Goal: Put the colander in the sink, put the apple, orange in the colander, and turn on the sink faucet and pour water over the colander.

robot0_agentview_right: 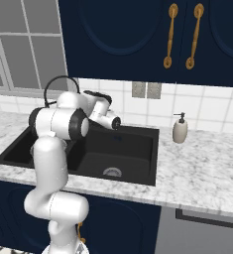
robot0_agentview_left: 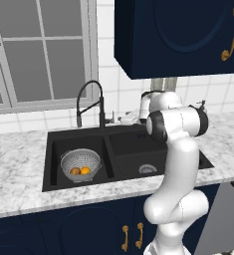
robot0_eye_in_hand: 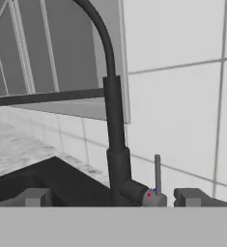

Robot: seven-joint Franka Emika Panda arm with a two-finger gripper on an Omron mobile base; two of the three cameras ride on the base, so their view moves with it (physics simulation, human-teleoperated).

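Claw [robot0_eye_in_hand: 110, 197] at bottom of hand view, tips spread wide, empty, straddling tap base. Lever [robot0_eye_in_hand: 157, 174] upright, thin, lower right of centre, just inside right tip. Tap [robot0_eye_in_hand: 112, 120] rising to top centre, spray head cut off. Colander [robot0_agentview_left: 80, 163] with apple [robot0_agentview_left: 75, 171], orange [robot0_agentview_left: 85, 170] in left basin of sink [robot0_agentview_left: 54, 149], lower left. No water visible.

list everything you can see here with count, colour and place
sink: 1, matt black, double basin set in the counter
colander: 1, silver-grey, in the left basin
apple: 1, dull yellow-red, in the colander
orange: 1, bright orange, in the colander beside the apple
sink faucet: 1, black gooseneck, behind the sink; no water running
soap pump bottle: 1, beige, on the counter right of the sink
counter: 1, grey-white marble
cabinets: dark navy, gold handles
window: 1, grey frame, behind the faucet
gripper: 1, dark fingertips apart, at the faucet base and lever
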